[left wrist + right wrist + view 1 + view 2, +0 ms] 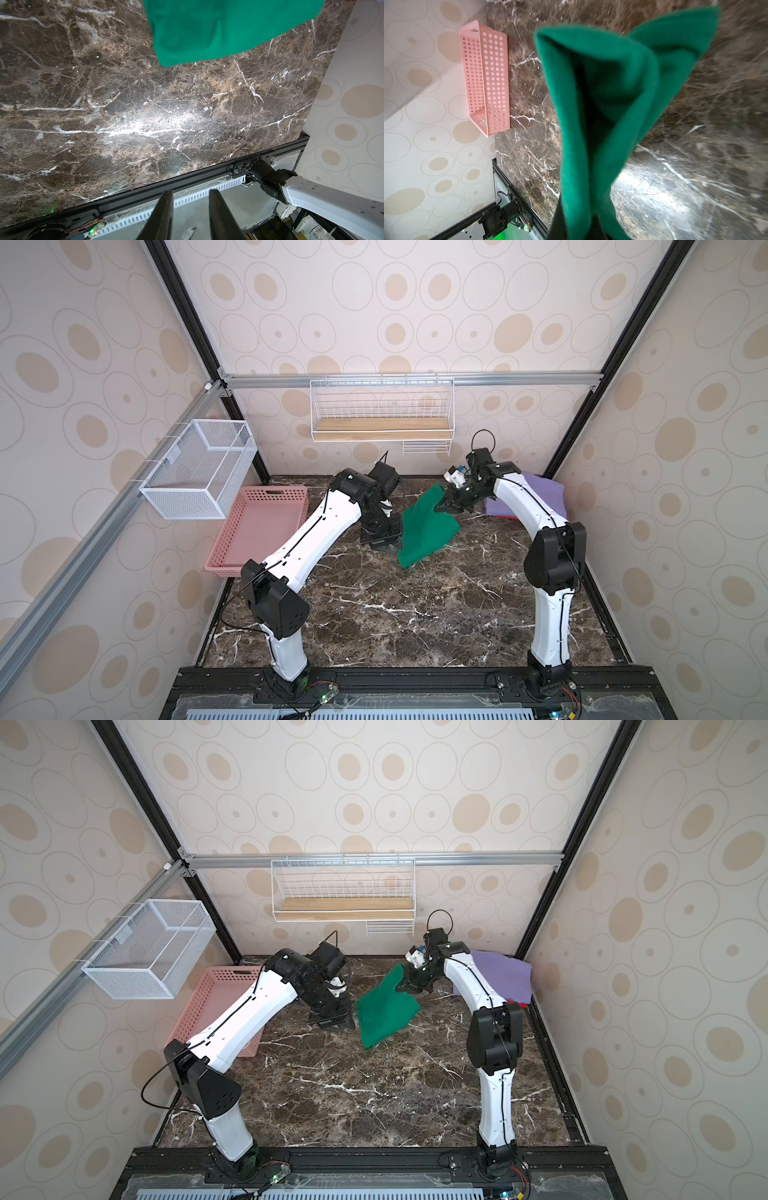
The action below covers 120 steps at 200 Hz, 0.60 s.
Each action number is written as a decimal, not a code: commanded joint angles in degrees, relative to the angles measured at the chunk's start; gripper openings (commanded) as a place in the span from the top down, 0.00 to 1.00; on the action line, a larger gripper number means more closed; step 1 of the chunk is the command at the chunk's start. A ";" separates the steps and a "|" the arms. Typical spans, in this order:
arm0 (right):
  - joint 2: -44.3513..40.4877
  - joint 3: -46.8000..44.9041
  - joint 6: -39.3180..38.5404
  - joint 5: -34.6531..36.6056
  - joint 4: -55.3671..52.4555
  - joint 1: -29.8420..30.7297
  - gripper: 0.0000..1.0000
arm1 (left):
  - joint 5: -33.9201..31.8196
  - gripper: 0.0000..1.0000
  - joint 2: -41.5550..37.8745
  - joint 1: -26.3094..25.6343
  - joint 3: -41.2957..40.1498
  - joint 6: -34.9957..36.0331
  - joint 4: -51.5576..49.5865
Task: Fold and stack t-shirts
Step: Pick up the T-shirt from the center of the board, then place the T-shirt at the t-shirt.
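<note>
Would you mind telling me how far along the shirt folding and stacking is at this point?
Done, apparently: the lavender t-shirt lies flat in the far right corner, a red t-shirt edge peeking out beside it. In hand: the right gripper pinches the green t-shirt, which is already folded; the left gripper is open and empty. Left: stacking the green one.
</note>
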 commanded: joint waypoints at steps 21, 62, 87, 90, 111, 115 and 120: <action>6.76 18.91 -2.92 1.41 -11.92 -6.47 1.00 | -1.76 0.67 -3.80 0.15 0.11 -1.12 -1.72; 13.09 31.04 -1.28 -1.58 -13.63 -12.19 1.00 | -2.37 0.67 -4.54 0.15 -0.67 -1.16 -1.83; 15.40 31.93 1.19 -6.03 -9.52 -15.19 1.00 | -2.04 0.67 -4.92 0.24 -1.73 -1.13 -1.30; 15.64 32.29 1.25 -6.35 -9.01 -15.46 1.00 | -1.95 0.67 -4.90 0.22 -1.74 -1.18 -1.21; 18.02 36.01 1.57 -6.95 -7.67 -17.03 1.00 | -1.77 0.67 -4.49 0.21 -1.78 -0.74 -1.20; 18.37 36.50 1.78 -7.23 -7.49 -17.35 1.00 | -1.75 0.67 -4.42 0.26 -1.77 -0.69 -1.31; 18.77 37.02 2.39 -7.76 -6.96 -17.92 1.00 | -1.61 0.67 -4.29 0.30 -1.73 -0.53 -1.31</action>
